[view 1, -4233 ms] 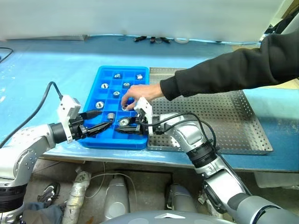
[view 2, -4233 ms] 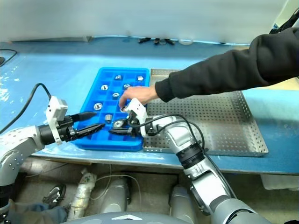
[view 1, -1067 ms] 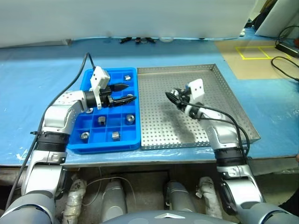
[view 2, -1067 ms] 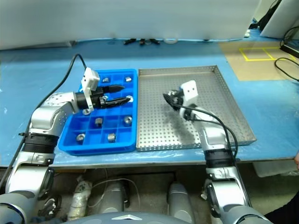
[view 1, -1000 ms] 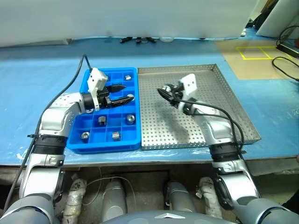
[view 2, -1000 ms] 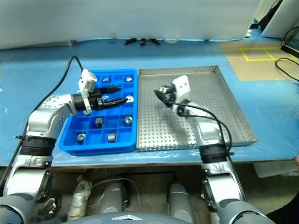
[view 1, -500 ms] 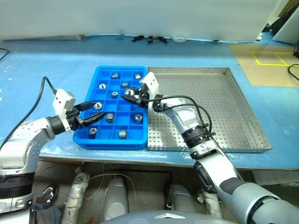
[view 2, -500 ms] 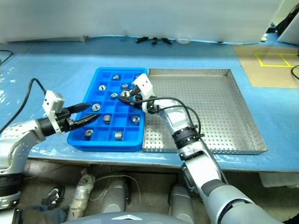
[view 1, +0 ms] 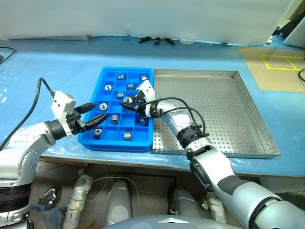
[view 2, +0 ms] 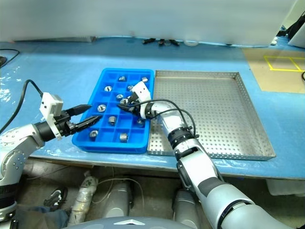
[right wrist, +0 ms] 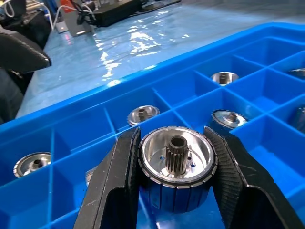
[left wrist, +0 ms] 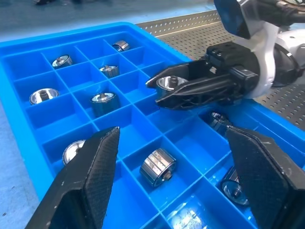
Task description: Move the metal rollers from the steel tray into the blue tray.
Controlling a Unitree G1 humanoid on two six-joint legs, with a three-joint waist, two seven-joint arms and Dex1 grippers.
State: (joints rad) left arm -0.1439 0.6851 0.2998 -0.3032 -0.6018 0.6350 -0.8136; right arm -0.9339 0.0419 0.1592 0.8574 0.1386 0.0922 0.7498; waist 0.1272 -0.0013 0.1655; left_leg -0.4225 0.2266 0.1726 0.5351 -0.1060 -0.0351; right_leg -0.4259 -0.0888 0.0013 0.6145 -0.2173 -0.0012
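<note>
My right gripper (right wrist: 174, 174) has its jaws clamped on a shiny ribbed metal roller (right wrist: 176, 162), axis upright — just above a compartment in the middle of the bright blue gridded plastic tray (view 1: 107, 143). Left gripper (view 1: 94, 114), jaws apart, empty, hangs near that tray's left rim — farther off.

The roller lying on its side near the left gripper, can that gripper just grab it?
Probably yes. The left gripper is open, and the roller lies just ahead in an open compartment of the blue tray, with nothing between them.

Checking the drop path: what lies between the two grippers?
Blue tray compartments, some holding rollers, seen from the left wrist.
</note>
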